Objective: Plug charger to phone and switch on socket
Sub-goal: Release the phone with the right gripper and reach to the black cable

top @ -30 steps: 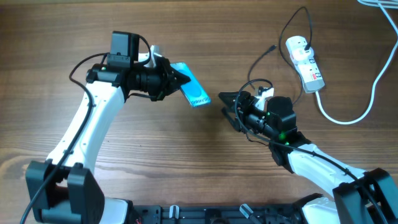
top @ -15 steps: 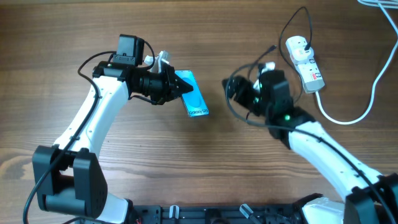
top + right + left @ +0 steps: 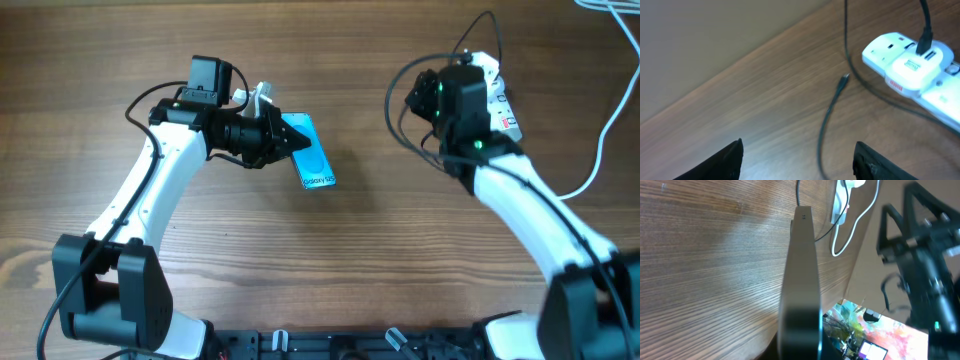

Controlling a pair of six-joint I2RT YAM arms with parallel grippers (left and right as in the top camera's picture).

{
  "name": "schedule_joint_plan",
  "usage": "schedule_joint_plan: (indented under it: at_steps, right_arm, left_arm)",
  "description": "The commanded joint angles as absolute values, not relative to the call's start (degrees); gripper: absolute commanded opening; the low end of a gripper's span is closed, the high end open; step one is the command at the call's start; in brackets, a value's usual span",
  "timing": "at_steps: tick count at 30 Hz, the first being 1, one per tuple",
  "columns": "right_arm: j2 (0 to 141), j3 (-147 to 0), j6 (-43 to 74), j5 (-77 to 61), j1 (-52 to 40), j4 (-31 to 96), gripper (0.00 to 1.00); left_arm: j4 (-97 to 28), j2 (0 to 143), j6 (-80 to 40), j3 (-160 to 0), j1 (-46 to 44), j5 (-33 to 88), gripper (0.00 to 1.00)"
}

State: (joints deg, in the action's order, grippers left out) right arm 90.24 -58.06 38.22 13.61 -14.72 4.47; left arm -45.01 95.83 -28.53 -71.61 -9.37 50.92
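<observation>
The wooden table (image 3: pixel 300 270) carries everything. The socket (image 3: pixel 890 47) lies at its far right, its thick white cord (image 3: pixel 600 140) looping away on the side away from the arms. The right arm sits partly over the socket in the overhead view.

Well left of the socket, the left gripper (image 3: pixel 286 140) is clamped on one end of the phone (image 3: pixel 312 160), which sticks out at a slant. I cannot tell whether it touches the wood.

The charger's white adapter (image 3: pixel 917 67) sits plugged into the socket. Its black cable (image 3: pixel 832 110) trails off the socket's left side, and the plug tip (image 3: pixel 845 77) lies loose on the wood just beside the socket.

The right gripper (image 3: pixel 799 145) hangs near the socket with its jaws spread wide and nothing between them.

The risks, as I judge them:
- The tip is tiny, so the fingers could close on cable behind it and leave the plug floppy.
- A hard tug could shift the socket or unseat the adapter.
- The phone, held by one end, may pivot when the plug is pushed in.
</observation>
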Motion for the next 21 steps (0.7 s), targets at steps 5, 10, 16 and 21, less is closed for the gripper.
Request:
schedule_joint_plan:
  at_steps: [5, 10, 16, 21]
  right_arm:
    - [110.9, -77.3, 32.8, 13.1, -12.9, 11.7, 0.72]
    - [122.0, -87.1, 32.6, 13.7, -11.9, 17.0, 0.65]
    - [126.0, -87.5, 33.1, 18.1, -11.5, 16.9, 0.64]
    - [128.9, -87.5, 33.2, 19.1, -11.4, 16.3, 0.64]
  left_arm:
    - [-44.9, 95.8, -27.2, -72.2, -9.3, 53.1, 0.04]
    - [-44.9, 95.8, -27.2, -72.2, -9.3, 53.1, 0.04]
    - [-44.9, 95.8, -27.4, -72.2, -9.3, 53.1, 0.04]
    - [-45.1, 95.8, -27.4, -72.2, -9.3, 53.1, 0.04]
